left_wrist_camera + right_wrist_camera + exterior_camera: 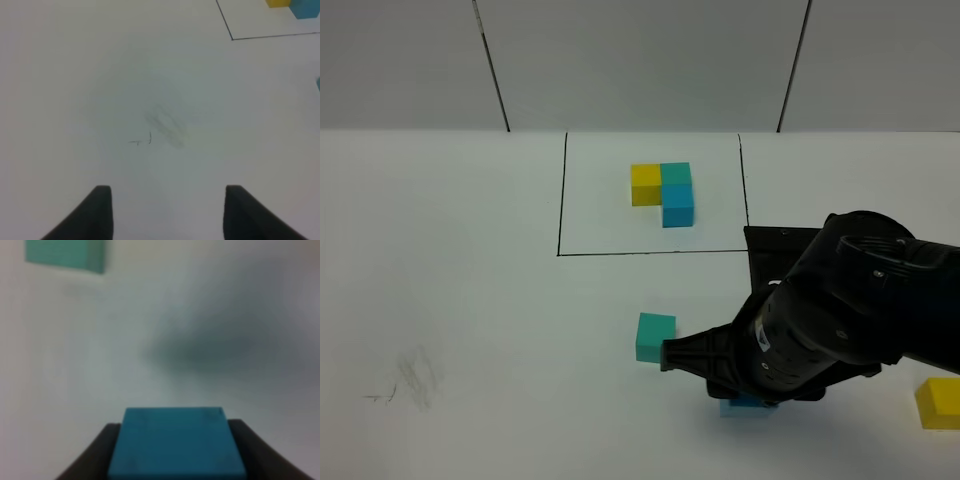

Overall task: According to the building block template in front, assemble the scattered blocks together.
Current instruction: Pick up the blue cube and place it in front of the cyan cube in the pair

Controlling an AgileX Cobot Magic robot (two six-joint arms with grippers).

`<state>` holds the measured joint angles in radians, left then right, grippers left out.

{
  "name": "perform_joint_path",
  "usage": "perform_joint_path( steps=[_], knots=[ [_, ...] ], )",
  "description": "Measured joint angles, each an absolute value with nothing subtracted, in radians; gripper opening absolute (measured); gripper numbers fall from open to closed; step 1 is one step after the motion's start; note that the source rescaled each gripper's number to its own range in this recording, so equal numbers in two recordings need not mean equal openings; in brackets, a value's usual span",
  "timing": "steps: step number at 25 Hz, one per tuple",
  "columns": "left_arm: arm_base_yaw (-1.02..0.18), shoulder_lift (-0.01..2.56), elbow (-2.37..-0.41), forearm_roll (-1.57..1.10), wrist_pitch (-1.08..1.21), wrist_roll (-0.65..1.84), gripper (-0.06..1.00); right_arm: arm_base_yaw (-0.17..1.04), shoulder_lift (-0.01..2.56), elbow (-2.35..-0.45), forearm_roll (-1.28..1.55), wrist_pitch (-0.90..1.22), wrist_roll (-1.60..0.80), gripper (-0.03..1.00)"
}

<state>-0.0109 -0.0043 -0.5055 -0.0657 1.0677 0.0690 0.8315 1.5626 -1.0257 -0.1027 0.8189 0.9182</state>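
Observation:
The building block template point(663, 190) lies far from me inside a black-line rectangle point(650, 253): yellow, teal-green and sky-blue cubes joined in an L. Of the scattered blocks, the teal-green block point(655, 337) rests alone on the table. My right arm point(820, 320) hangs just right of it and covers most of the sky-blue block point(745, 405). In the right wrist view my right gripper point(175, 442) is shut on that sky-blue block point(175, 440), with the teal-green block point(65, 252) ahead. The yellow block point(940, 402) sits at the far right. My left gripper point(167, 215) is open over bare table.
Faint pencil scuffs point(165, 125) mark the white table under the left gripper; the same scuffs point(410, 378) show at the near left. A corner of the black-line rectangle point(260, 36) and the template's cubes point(292, 5) show in the left wrist view. A grey wall with dark seams stands behind.

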Motion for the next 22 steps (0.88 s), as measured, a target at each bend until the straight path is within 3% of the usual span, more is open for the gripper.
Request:
perform_joint_path(
  steps=[9, 22],
  knots=[
    [-0.011, -0.004, -0.505, -0.066, 1.068, 0.069, 0.29, 0.835, 1.667, -1.024, 0.017, 0.654, 0.877, 0.23],
    [-0.011, -0.004, -0.505, -0.066, 1.068, 0.069, 0.29, 0.893, 1.867, -1.061, -0.105, 0.564, 1.028, 0.23]
  ],
)
